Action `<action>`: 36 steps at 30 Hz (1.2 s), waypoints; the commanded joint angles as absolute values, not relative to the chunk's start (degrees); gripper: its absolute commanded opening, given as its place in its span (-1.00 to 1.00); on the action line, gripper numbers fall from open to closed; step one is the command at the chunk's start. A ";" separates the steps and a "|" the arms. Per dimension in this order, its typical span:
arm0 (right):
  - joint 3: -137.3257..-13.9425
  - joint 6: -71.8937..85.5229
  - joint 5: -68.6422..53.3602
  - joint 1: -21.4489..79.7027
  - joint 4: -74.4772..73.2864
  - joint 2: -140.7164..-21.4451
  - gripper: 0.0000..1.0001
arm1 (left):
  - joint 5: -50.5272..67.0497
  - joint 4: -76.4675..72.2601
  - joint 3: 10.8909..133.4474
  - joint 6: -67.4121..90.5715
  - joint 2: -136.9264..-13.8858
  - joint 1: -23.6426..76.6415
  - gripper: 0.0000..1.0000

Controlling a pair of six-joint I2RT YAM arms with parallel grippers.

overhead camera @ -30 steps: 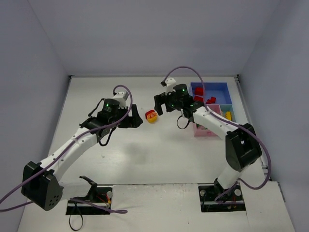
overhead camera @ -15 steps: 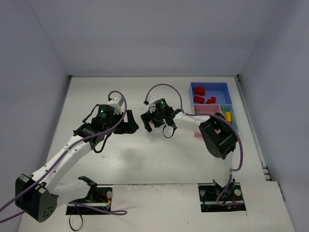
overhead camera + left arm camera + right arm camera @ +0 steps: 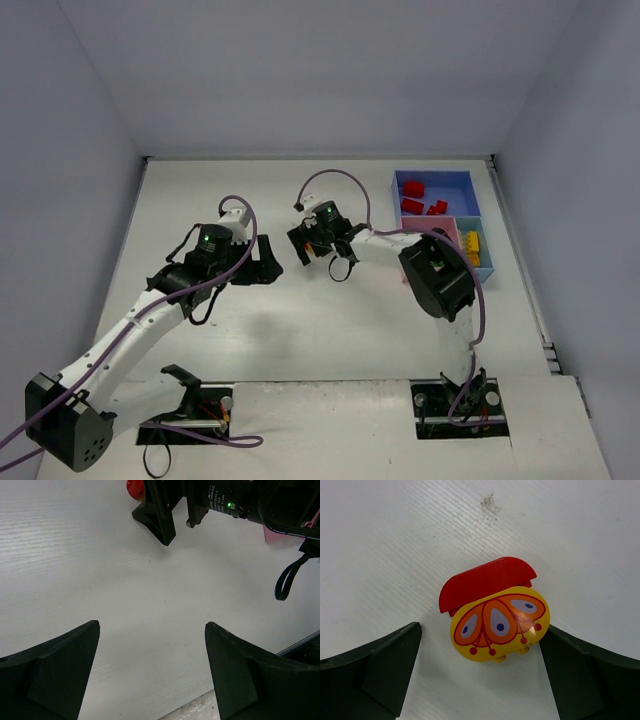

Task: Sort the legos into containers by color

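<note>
- Nearest to you, your left gripper point(image 3: 151, 626) is hanging with its jaws spread wide over bare table point(image 3: 125, 580). It is holding nothing and looks to be taking no part in this pick.
- Just beyond it, your right gripper point(image 3: 480, 629) is hovering low with its jaws spread. One finger is standing on each side of a yellow oval lego point(image 3: 500, 625) that has an orange printed pattern. Only the right-hand finger is touching it, as far as the wrist view shows.
- A red rounded lego point(image 3: 485, 580) is lying against the yellow one on the side away from the wrist camera, touching it. I cannot tell whether the two are clipped together. Both are sitting mid-table, well apart from the containers, so they are counting as unsorted.
- Farther right, the small light-blue container point(image 3: 487, 262) is holding a yellow brick point(image 3: 472, 243).
- Beside it, the pink container point(image 3: 445, 227) is lying mostly behind the right arm point(image 3: 435, 275), so its contents are not showing.
- Farthest back, the large blue container point(image 3: 458, 190) is holding several red bricks point(image 3: 413, 187).
- My reading is that the sorting is nearing its end, since the pair under your right gripper is the only loose stock showing on the table.
- What is remaining is closing on that pair and carrying each colour to its own compartment. If the two are joined, you are facing a separation first.
</note>
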State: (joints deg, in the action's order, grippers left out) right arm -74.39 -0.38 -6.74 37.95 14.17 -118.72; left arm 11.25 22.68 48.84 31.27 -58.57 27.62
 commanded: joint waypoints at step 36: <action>-80.95 -22.24 -22.15 33.66 8.35 -122.61 0.30 | 10.63 21.45 48.60 31.90 -57.92 26.98 0.59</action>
